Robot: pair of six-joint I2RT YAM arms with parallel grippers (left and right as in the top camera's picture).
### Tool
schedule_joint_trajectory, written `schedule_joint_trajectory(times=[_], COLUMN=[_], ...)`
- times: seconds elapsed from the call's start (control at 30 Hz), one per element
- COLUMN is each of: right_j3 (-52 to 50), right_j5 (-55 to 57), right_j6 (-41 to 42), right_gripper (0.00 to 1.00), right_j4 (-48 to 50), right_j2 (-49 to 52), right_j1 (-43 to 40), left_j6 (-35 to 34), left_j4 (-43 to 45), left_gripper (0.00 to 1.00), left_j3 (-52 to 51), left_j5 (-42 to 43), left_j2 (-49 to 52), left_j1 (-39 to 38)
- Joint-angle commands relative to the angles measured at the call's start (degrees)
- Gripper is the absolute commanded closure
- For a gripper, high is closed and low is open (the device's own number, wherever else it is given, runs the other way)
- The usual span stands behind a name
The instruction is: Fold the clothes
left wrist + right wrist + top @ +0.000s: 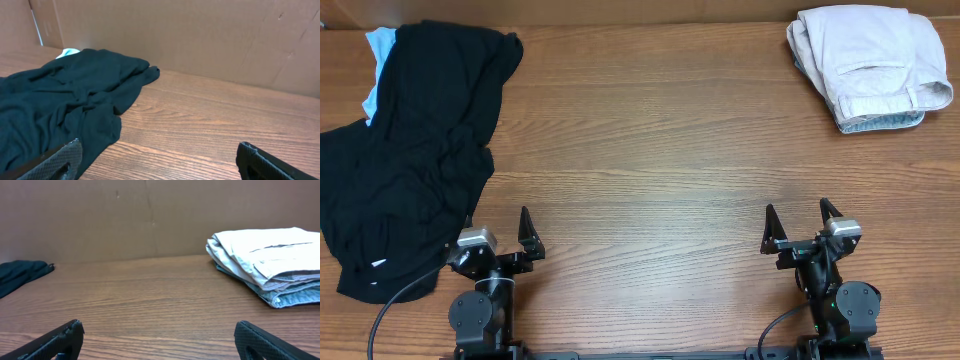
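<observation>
Black clothes [415,150] lay in a crumpled heap at the far left of the wooden bench [650,150], spilling from the back edge down toward the left arm's base. A light blue cloth [378,50] showed from under the heap's back corner, and a small white tag [378,264] sat near its front edge. At the far right corner rested a pale folded stack [870,65], well apart from the heap.

Both arms sat low at the front of the bench. The left tool [498,236] had its fingers spread wide with nothing between them, its outer finger just at the hem of the black fabric. The right tool [799,222] was likewise spread and empty, over bare wood.

The fabric looked thin, limp and light. It would likely sag and bunch when lifted, and layers could drag along together, since the heap seemed to hold more than one garment. A pinch into the middle would probably catch several folds at once. A better hold appeared to be an outer edge: the rounded lobe near the bench's middle, seen clearly in the left wrist view [135,67], or the front hem near the tag. A corner or shoulder seam would let one piece be drawn out and spread flat before any folding.
</observation>
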Motion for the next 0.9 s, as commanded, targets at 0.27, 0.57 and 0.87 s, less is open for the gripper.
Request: schedule_joint_trajectory(times=[0.27, 0.57, 0.87], right_j3=[-0.6, -0.6, -0.6], right_j5=[1.2, -6.5, -16.0], right_j6=[-0.4, 0.5, 0.5], right_gripper=[0.00, 0.00, 0.00], right_j4=[0.1, 0.9, 7.4], right_j2=[-0.5, -0.5, -0.5], right_j1=[0.3, 0.3, 0.3], left_j6=[1.5, 1.5, 0.9], left_j4=[0.2, 0.3, 1.1], left_gripper=[0.00, 0.00, 0.00], left_j3=[-0.4, -0.4, -0.4], left_j5=[0.5, 0.6, 0.9], left_j2=[-0.7, -0.7, -0.7], left_j1=[0.3, 0.3, 0.3])
